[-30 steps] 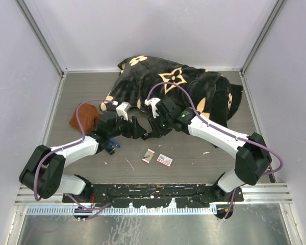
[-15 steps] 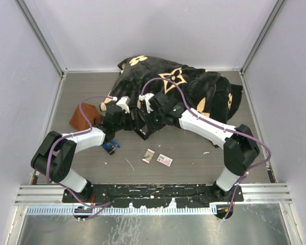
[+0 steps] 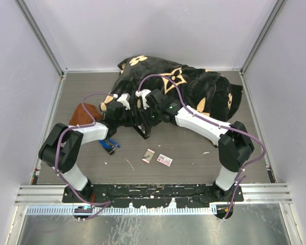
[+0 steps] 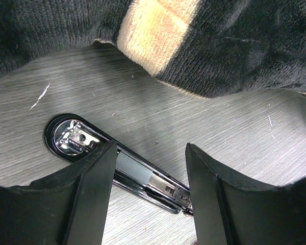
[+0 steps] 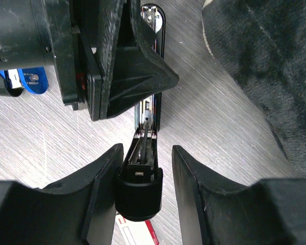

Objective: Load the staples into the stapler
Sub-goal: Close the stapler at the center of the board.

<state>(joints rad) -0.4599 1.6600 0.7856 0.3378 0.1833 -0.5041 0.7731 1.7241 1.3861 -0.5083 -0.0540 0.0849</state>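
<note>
A black stapler (image 3: 144, 132) lies opened out on the table, its metal magazine rail (image 4: 143, 176) exposed. My left gripper (image 4: 150, 149) stands open astride that rail, with a gap on its right side. My right gripper (image 5: 148, 149) is open around the stapler's black top cap (image 5: 139, 193); the left finger (image 5: 99, 189) is beside the cap and the right one is clear of it. In the top view the left gripper (image 3: 127, 116) and right gripper (image 3: 146, 122) meet over the stapler. The staples box (image 3: 164, 160) and its greyish inner piece (image 3: 148, 155) lie on the table nearer the bases.
A black blanket with tan flower patterns (image 3: 188, 89) is heaped at the back, right behind the grippers. A rust-brown cloth (image 3: 83, 114) lies at the left. A blue stapler (image 3: 109, 146) sits under the left forearm. Grey walls close in the table.
Both grippers have shifted a little toward the back, the right one also to the left, closer to the blanket. The left jaws have narrowed around the rail and the right jaws have widened slightly.
</note>
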